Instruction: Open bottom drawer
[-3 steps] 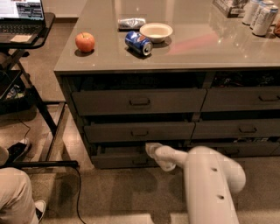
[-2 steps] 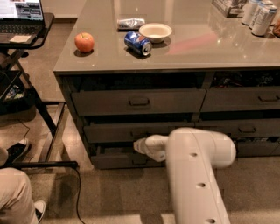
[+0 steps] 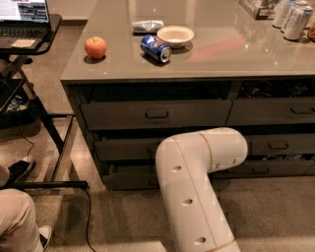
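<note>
A white robot arm rises from the floor in the foreground and bends at a bulky elbow in front of a grey-brown drawer cabinet. The gripper is out of sight behind that elbow, low against the left stack of drawers. How far it is open, and whether it has hold of anything, cannot be told from here.

Just left of the elbow runs the visible stretch of the bottom drawer, the slimmest front of its stack, sitting just above the floor. Its centre, pull included, is covered by the arm. Whether it stands out from the cabinet is not clear.

Directly above it, also cut off by the elbow, is the middle drawer. Higher up, clear of the arm, the top drawer shows its dark loop pull. To the right of the elbow lie the drawers of the neighbouring stack.

On the counter, above and beyond the arm, an apple sits up to the left. A blue soda can lies on its side just beside a pale bowl, with a silvery packet behind them. More cans stand far up to the right.

Well to the left of the arm, a laptop rests on a black stand. A person's trouser leg and a dark shoe show at the lower left.
</note>
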`<state>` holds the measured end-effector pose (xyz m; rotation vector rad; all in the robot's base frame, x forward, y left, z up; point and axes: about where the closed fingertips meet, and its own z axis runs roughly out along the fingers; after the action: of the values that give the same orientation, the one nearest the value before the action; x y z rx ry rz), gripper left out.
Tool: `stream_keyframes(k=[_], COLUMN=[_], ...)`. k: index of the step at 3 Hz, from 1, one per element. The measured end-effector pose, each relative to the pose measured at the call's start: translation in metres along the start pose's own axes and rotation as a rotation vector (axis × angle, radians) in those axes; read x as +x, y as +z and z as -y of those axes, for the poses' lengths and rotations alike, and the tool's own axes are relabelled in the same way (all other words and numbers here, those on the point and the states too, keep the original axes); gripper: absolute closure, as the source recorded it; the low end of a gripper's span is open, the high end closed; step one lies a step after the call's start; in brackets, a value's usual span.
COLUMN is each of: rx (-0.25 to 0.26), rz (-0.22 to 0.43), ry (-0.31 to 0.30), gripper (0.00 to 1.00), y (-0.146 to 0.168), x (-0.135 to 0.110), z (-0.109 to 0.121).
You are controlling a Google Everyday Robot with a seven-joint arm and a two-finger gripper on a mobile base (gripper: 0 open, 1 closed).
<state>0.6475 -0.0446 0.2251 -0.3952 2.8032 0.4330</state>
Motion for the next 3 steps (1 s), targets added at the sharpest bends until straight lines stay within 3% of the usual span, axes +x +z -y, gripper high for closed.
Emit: stream_keyframes(k=[1, 2, 3], rx=[0.116, 0.219, 0.293], rz=[-0.075, -0.057, 0.010], ry=[0.022, 0.029, 0.024], gripper=[0.36, 0.60, 0.82], y=[-0.008, -0.025, -0.046], x=[0.045, 0.059, 0.054], z=[0.061, 0.101, 0.119])
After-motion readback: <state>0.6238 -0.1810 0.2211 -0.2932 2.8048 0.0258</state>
